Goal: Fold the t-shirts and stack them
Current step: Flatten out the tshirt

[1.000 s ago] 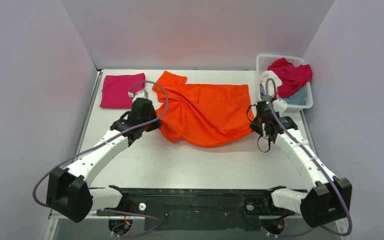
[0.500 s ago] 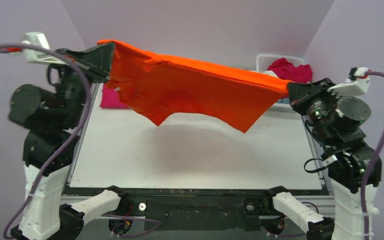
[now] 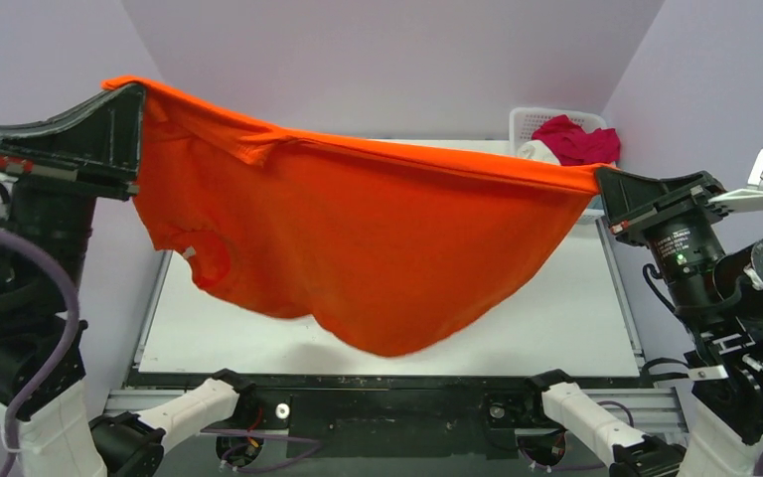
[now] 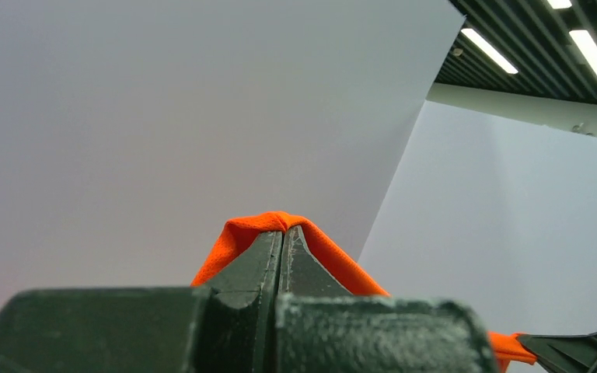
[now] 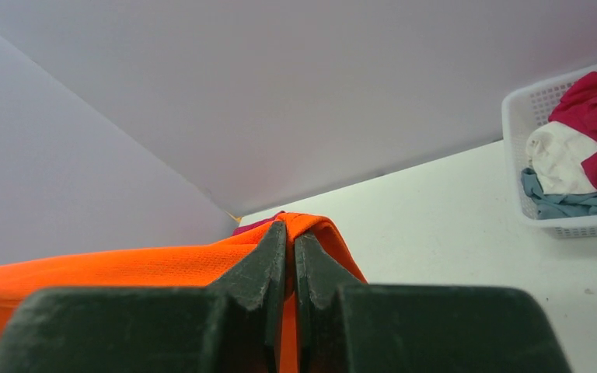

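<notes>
The bright orange t-shirt [image 3: 358,238] hangs spread in the air, stretched between both grippers high above the table. My left gripper [image 3: 137,91] is shut on its left corner; the cloth wraps over the tips in the left wrist view [image 4: 280,225]. My right gripper [image 3: 601,179] is shut on its right corner, with orange cloth [image 5: 163,268] pinched between the fingers. The shirt sags in the middle, close to the table's near edge. The magenta-pink shirt is hidden behind the orange one in the top view; only a sliver [image 5: 253,226] shows in the right wrist view.
A white lattice basket [image 3: 532,119] stands at the back right with crimson [image 3: 576,137], white and grey-blue shirts [image 5: 567,203] in it. The white table [image 3: 576,308] is walled on three sides. Both arm bases sit at the near edge.
Both grippers lifted the orange shirt off the table, then rose and drew toward the camera; the shirt went from crumpled to hanging spread, and now covers the folded pink shirt.
</notes>
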Robot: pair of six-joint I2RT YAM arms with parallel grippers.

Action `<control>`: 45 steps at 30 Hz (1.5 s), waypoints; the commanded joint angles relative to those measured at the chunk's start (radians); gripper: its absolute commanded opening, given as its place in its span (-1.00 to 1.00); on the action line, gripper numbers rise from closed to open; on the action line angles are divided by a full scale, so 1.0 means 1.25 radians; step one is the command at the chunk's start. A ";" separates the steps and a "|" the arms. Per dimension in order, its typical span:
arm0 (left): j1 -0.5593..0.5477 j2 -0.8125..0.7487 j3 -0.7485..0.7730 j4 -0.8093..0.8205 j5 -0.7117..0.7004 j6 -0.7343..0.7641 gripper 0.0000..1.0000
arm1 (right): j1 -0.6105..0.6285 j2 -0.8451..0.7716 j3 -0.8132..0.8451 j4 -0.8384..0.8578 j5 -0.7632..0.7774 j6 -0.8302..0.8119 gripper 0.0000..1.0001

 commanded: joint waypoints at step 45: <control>0.291 0.081 -1.096 0.280 0.265 -0.252 -1.00 | -0.174 0.332 -0.641 0.253 -0.113 -0.110 -1.00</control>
